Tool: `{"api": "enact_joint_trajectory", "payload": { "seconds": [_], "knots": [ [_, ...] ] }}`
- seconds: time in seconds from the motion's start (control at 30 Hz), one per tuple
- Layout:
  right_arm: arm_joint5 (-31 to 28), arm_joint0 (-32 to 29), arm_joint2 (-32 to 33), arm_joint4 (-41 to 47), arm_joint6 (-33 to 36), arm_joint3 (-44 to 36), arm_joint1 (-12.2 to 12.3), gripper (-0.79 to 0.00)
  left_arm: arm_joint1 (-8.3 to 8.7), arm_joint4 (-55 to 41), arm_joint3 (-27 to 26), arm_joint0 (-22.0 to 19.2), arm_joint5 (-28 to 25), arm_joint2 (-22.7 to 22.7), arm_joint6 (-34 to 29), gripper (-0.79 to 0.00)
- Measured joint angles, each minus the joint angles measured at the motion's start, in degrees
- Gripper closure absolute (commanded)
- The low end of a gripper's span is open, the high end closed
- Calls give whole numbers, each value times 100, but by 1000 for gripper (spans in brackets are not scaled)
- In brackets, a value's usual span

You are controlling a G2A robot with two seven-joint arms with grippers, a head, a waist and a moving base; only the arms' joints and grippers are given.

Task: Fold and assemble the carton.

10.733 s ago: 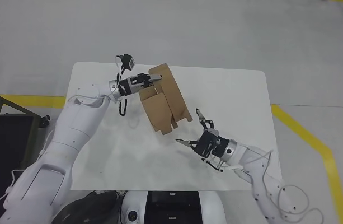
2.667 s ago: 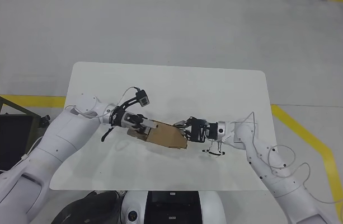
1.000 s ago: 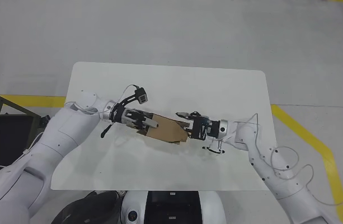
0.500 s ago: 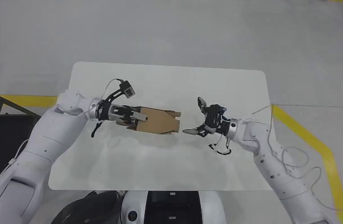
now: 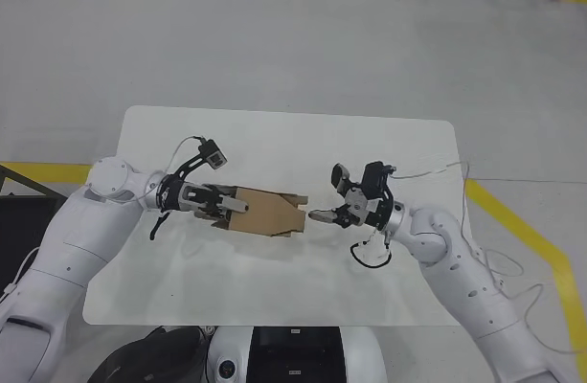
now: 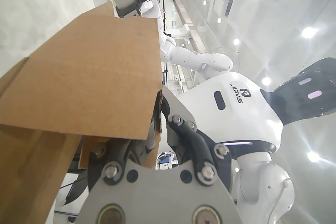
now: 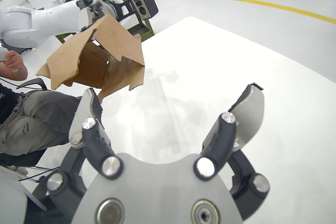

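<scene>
Firmly clenched, the left pincer [image 5: 228,204] grips one end wall of the carton [image 5: 266,212], with the brown cardboard edge pinched between its fingers [image 6: 172,107]. From that grip the carton stretches lengthwise toward the other arm as a partly opened sleeve held on its side. In the right wrist view the carton's [image 7: 110,46] far end gapes open, its loose flaps hang unfolded, and one lower corner hangs above the white counter [image 7: 210,64]. Just beyond the carton's open end, the right pincer [image 5: 326,193] is released, with its two fingers spread wide and nothing between them. It faces the carton's opening from close by without touching it. The carton is held up near the middle of the counter [image 5: 389,144], between the two arms.
</scene>
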Motion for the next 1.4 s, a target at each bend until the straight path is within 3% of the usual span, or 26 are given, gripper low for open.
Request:
{"api": "enact_joint_trajectory", "payload": {
  "seconds": [0.3, 0.7, 1.4],
  "knots": [
    [363, -222, -92, -473, -314, -397, -34, -785, -128, -82, 193, -160, 1, 218, 0, 0],
    [812, -573, -68, -1261, -856, -884, -39, -785, -424, -255, 808, -399, -1, 303, 3, 0],
    [1007, -604, -262, -1586, -1125, -979, -118, -785, -748, -126, 962, -428, 2, 177, 0, 0]
  ]
}}
